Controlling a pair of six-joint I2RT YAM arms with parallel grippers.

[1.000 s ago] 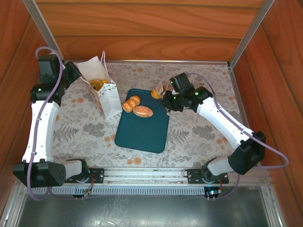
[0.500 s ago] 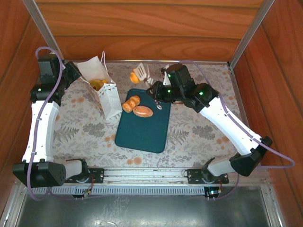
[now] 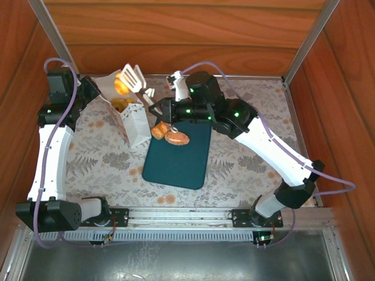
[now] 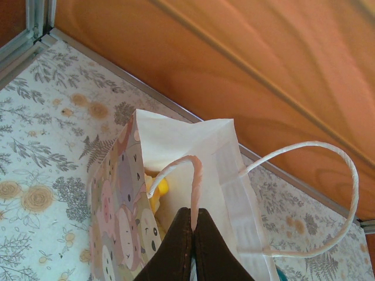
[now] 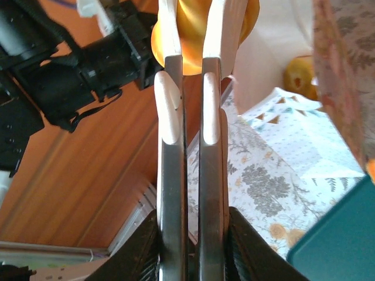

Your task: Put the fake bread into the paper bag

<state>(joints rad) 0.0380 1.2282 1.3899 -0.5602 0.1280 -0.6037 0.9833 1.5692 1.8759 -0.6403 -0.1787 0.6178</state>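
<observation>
Overhead, the right arm (image 3: 263,143) is reaching from its base at the near right, across the floral worktop (image 3: 246,158), toward the far left corner, its forearm passing over the far end of the teal tray (image 3: 176,164). The left arm (image 3: 51,149) is standing along the left edge, bending inward at the wrist toward the paper bag (image 3: 137,123). The right gripper (image 3: 126,75) is hanging just right of the bag's open mouth, its fingers (image 5: 167,111) sitting narrow and clamping white-ended tongs with a round orange bun (image 3: 120,83) at their tips. The left gripper (image 4: 192,234) is keeping its dark fingers pressed together, pinching the near cord handle (image 4: 196,187) of the bag. The bag is standing upright just left of the tray, mouth gaping, with yellowish pastries (image 4: 157,190) lying inside. Two more pastries (image 3: 170,133) are resting side by side on the tray's far end, directly beneath the right wrist. The bag's other handle (image 4: 351,175) is arching loose toward the wooden back wall (image 4: 234,58).
</observation>
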